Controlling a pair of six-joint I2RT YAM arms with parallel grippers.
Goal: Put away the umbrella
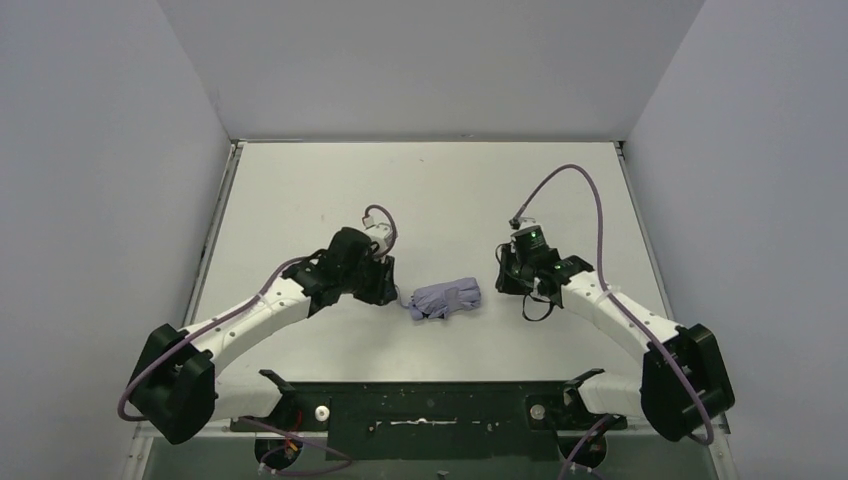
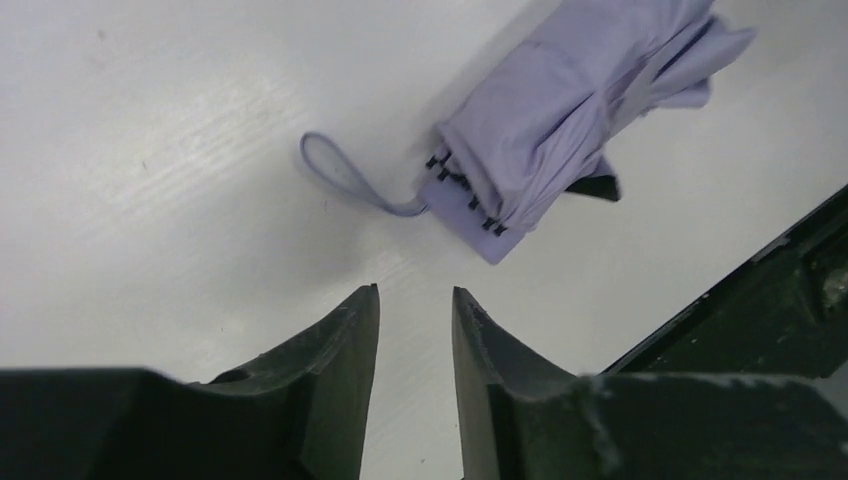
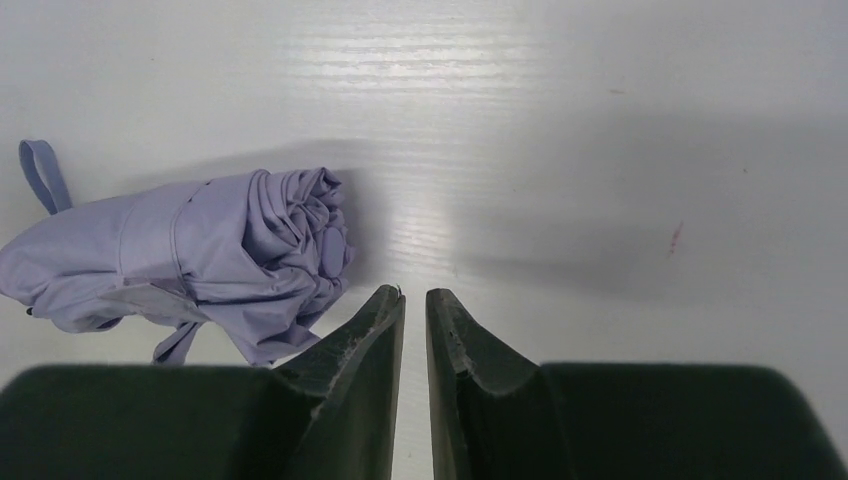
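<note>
The umbrella [image 1: 447,298] lay folded into a lavender bundle on the white surface [image 1: 430,190], about midway between its left and right edges and somewhat nearer the near edge than the far one. Its thin strap loop [image 2: 345,175] trailed flat from the end that faced the left arm [image 1: 260,305], where small black rib tips [image 2: 465,195] showed. The left jaws stood spread with a clear gap, empty, just short of that end and touching nothing. The right arm [image 1: 610,310] waited on the other side, near the crumpled end. Its jaws were only a thin slit apart and gripped nothing.
</note>
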